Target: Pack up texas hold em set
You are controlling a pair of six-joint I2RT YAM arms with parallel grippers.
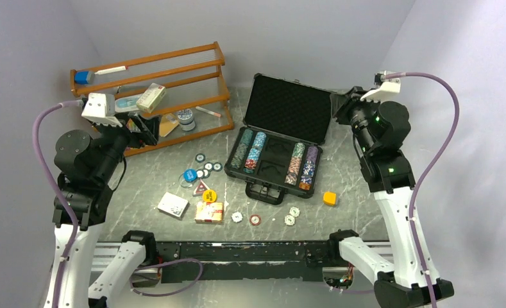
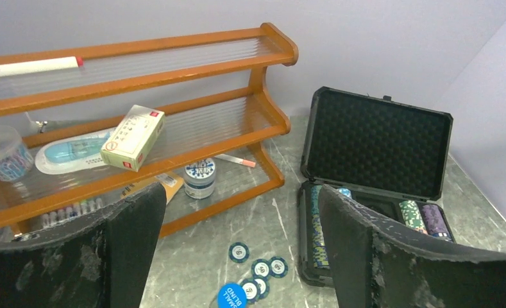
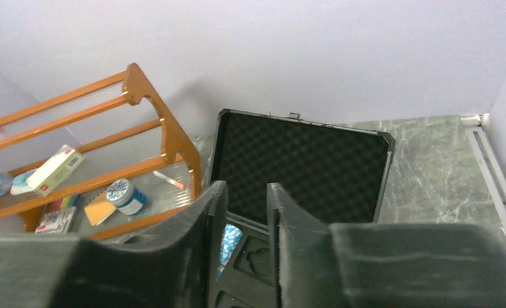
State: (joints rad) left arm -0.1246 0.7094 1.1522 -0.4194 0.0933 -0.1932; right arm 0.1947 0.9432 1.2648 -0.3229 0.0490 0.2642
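The black case lies open at the table's centre, foam lid raised, with rows of striped chips on its left and right sides. Loose chips, a blue button token, a yellow token and two card decks lie in front and to its left. More chips lie near the front edge. My left gripper is wide open and empty, raised by the rack. My right gripper hovers by the lid's right edge, jaws narrowly apart and empty.
An orange wooden rack with a box, a jar and pens stands at the back left. A small orange cube sits right of the case. A red triangle token lies among the loose pieces. Walls close the back and both sides.
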